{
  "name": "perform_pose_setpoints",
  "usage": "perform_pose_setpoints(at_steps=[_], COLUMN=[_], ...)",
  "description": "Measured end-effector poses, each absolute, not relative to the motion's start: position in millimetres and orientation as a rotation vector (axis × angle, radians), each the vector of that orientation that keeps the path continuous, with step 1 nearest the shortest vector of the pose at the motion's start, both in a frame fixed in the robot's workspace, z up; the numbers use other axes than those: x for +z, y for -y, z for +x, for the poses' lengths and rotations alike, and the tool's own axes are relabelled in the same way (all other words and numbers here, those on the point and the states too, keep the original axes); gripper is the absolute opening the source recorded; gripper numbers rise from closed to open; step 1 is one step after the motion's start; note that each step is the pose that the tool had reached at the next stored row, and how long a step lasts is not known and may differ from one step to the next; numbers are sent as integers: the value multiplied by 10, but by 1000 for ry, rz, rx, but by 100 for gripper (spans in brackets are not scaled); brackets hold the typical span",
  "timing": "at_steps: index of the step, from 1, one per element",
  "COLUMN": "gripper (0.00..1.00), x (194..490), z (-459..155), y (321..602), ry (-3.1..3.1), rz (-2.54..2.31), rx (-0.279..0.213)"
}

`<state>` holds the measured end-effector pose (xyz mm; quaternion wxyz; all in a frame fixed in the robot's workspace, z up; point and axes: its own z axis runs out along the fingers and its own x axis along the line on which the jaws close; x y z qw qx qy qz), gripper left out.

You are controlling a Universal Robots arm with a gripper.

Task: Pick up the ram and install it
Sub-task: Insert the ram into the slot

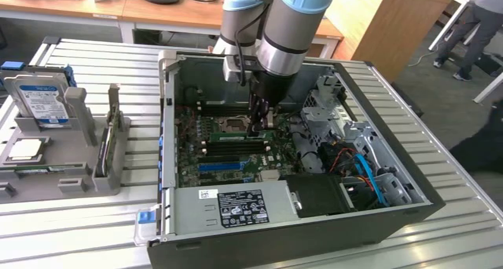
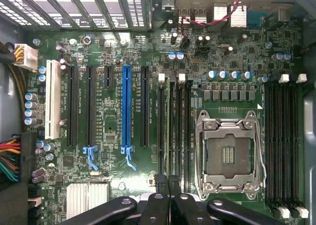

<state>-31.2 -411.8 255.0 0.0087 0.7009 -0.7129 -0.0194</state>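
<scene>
The ram [image 1: 235,136] stands edge-on directly beneath the clenched fingers [image 2: 159,188], long axis parallel to the memory slots [image 2: 181,131] beside the processor socket [image 2: 228,153].

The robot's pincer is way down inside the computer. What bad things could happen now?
1. The ram, seen edge-on below the shut pincer, might not line up with the memory slots. Pushing down could then bend the stick or a slot.
2. The open processor socket sits right beside those slots, so a sideways slip might hit it.
</scene>
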Motion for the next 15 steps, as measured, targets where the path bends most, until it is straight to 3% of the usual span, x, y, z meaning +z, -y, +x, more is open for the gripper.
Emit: perform_pose_setpoints(at_steps=[15], gripper=[11], x=[2549], z=[-312], y=[4134], ry=[2227], rz=[2190], rx=[-61])
